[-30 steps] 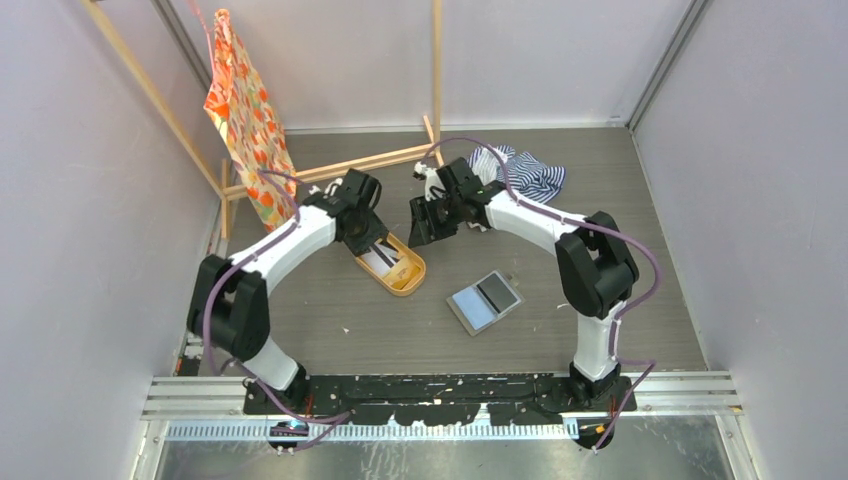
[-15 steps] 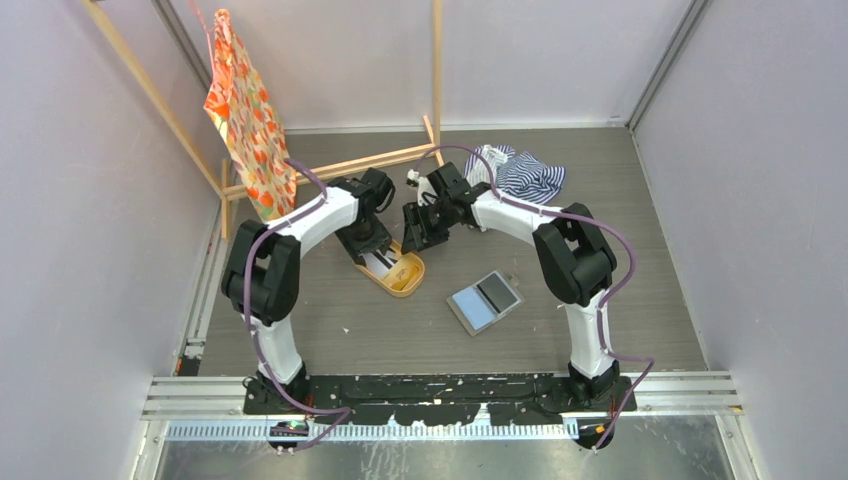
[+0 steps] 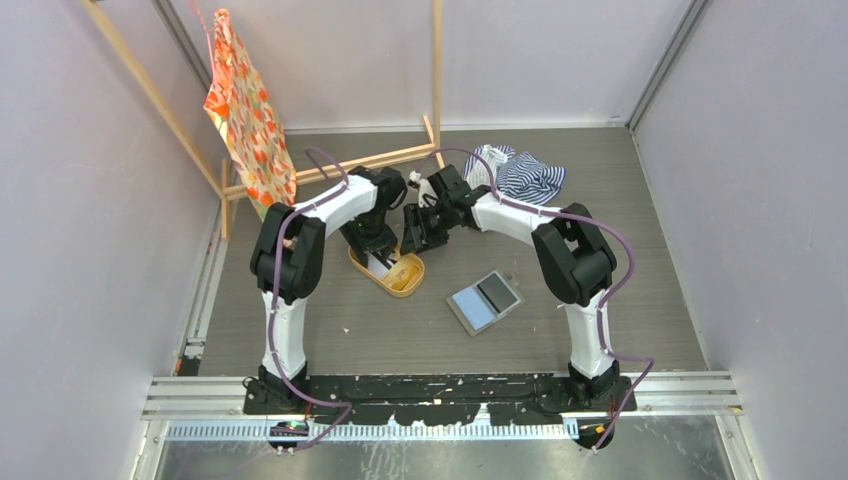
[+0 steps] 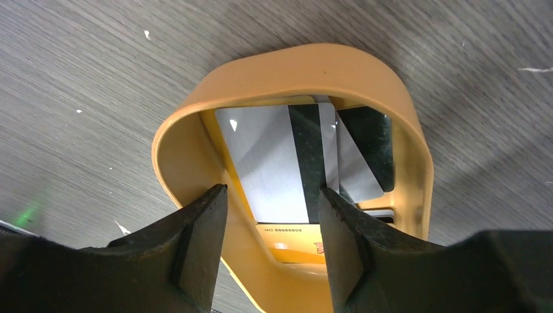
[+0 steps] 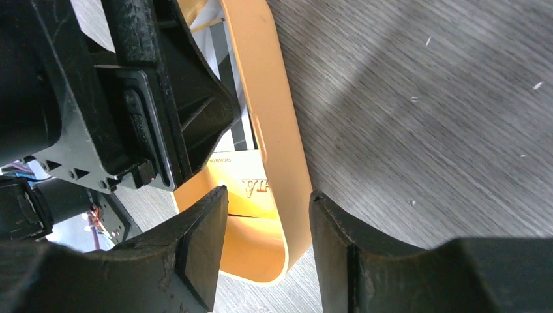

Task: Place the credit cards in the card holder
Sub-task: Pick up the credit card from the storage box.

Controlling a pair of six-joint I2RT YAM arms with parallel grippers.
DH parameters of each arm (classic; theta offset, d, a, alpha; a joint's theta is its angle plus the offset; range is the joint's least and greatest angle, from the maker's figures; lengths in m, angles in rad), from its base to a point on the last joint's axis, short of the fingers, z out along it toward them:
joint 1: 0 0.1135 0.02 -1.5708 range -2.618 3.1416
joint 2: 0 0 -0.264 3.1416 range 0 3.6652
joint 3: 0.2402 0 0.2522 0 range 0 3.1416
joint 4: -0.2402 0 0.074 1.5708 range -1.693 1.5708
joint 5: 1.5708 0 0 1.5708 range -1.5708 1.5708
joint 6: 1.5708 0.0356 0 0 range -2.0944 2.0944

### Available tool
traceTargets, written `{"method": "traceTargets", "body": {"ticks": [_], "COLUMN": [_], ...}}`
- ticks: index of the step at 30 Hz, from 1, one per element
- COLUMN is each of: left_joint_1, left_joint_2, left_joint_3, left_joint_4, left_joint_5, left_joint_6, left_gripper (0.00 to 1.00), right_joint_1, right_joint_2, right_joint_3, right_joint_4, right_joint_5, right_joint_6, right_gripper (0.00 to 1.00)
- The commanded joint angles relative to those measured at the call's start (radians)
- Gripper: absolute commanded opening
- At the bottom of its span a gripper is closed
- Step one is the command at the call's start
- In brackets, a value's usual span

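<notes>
left pincer (image 4: pixel 271 195): spread, holding nothing, poised straight above the credit cards (image 4: pixel 280 163) that lie overlapped in the orange tray (image 4: pixel 293 62). a pale card with a dark stripe is on top, a black one to its right and an orange one under the near end. over the last second the left arm has folded in and lowered this pincer towards the tray, which i read as the start of a first pick. right pincer (image 5: pixel 267 195): also spread and empty, and it has edged in so that the tray's right wall runs between its fingers; contact cannot be told. likely meant to steady the tray. card holder (image 3: pixel 485 300): lying open on the worktop (image 3: pixel 650 250), near and right of the tray, well apart from both pincers, unmoved, no card in it yet. obstacles: the tray's raised wall hems in the flat cards, and the two pincers crowd each other. further off: striped cloth (image 3: pixel 525 172) far right, orange patterned cloth (image 3: pixel 240 110) hanging on a wooden frame (image 3: pixel 370 160) far left.
</notes>
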Motion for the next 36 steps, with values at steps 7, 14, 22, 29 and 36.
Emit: {"method": "traceTargets", "body": {"ticks": [7,14,22,29,36], "left_joint_1": [-0.012,-0.012,-0.012,-0.011,-0.01], "left_joint_2": [-0.016,0.01,0.078,0.081,0.073], "left_joint_3": [0.012,0.02,0.05,0.028,0.052], "left_joint_4": [-0.038,-0.021,-0.073,-0.061,-0.058], "left_joint_5": [-0.059,-0.057,-0.087,-0.08,-0.088], "left_joint_6": [-0.025,-0.039,-0.054,-0.049,-0.027], "left_gripper": [0.58,0.61,0.67,0.65,0.67], "right_joint_1": [0.008,0.011,0.011,0.011,0.012], "right_joint_2": [-0.029,-0.033,-0.033,-0.032,-0.033], "right_joint_3": [-0.036,-0.041,-0.041,-0.043,-0.041], "right_joint_4": [0.065,0.069,0.072,0.072,0.071], "right_joint_5": [-0.031,-0.036,-0.042,-0.041,-0.044], "right_joint_6": [0.035,0.036,0.036,0.033,0.03], "right_gripper": [0.53,0.53,0.53,0.53,0.53]}}
